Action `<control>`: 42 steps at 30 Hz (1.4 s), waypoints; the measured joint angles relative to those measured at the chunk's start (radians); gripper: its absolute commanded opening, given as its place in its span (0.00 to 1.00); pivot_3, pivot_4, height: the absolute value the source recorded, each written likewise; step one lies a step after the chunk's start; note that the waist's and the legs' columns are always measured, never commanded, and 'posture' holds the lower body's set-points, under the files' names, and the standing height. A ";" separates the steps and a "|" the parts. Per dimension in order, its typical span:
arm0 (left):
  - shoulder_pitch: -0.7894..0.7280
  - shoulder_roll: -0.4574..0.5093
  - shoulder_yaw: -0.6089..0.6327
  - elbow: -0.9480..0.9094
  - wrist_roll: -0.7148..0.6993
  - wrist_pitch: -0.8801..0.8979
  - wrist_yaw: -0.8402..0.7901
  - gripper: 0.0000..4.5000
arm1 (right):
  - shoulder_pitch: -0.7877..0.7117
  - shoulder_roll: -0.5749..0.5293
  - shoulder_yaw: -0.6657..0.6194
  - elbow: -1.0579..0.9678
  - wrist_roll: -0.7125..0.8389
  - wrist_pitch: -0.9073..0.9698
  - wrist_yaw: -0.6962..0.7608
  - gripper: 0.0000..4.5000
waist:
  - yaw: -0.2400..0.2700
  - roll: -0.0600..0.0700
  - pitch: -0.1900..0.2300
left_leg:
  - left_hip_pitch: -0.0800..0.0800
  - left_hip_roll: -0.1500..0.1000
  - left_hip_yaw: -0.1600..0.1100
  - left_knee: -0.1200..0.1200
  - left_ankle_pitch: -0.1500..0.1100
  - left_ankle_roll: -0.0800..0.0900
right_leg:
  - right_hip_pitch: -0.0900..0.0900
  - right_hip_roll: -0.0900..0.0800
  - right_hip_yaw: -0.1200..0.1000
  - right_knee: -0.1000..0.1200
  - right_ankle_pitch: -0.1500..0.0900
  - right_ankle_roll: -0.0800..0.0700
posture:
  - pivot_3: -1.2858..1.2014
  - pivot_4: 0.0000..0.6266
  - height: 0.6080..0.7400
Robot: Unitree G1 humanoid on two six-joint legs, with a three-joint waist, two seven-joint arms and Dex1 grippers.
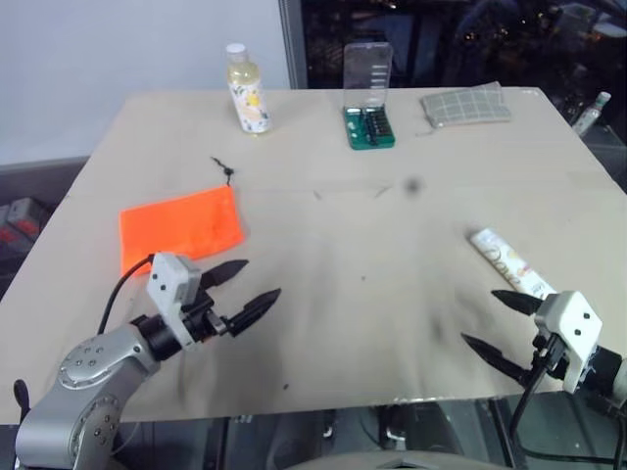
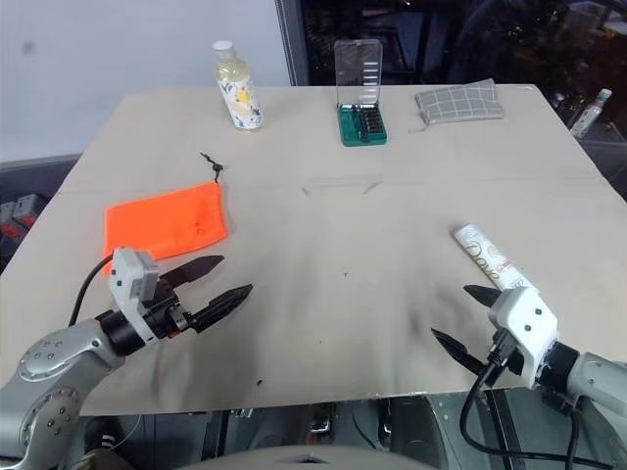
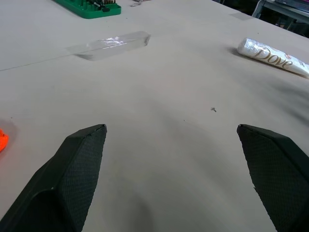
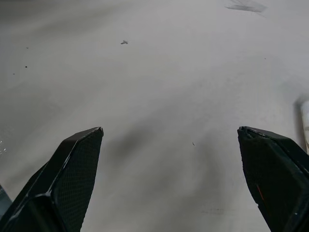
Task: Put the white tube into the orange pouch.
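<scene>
Both my pincers wide, empty. Right gripper [image 1: 500, 323] low right of frame; white tube [image 1: 507, 262] just above it, long axis diagonal. Orange pouch [image 1: 179, 226] near left gripper [image 1: 247, 286].

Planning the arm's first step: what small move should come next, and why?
Probably ease the open right gripper forward over the white tube, which lies flat just beyond its fingertips, untouched. The orange pouch sits by the open, empty left gripper.
</scene>
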 measured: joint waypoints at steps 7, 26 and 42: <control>-0.070 0.001 -0.012 -0.004 -0.005 0.036 0.062 1.00 | -0.054 0.001 0.021 0.007 0.000 -0.007 0.000 1.00 | 0.000 -0.001 0.000 | 0.000 -0.001 0.000 0.000 -0.001 0.002 | 0.000 0.001 0.000 0.000 0.000 0.000 | 0.52 0.24 1.00; -0.718 -0.182 -0.166 0.073 0.284 0.743 0.852 1.00 | -0.618 -0.009 0.266 0.116 0.058 0.004 0.082 1.00 | 0.003 -0.011 0.006 | 0.013 -0.003 -0.004 0.004 -0.001 0.001 | 0.017 0.011 0.005 0.001 0.002 0.003 | 0.52 0.24 1.00; -0.886 -0.378 -0.287 0.240 0.670 1.052 1.110 1.00 | -0.752 -0.014 0.324 0.189 0.057 -0.001 0.172 1.00 | 0.002 -0.016 0.010 | 0.013 -0.004 -0.004 0.000 0.000 -0.004 | 0.015 0.008 0.010 0.001 0.004 0.007 | 0.52 0.24 1.00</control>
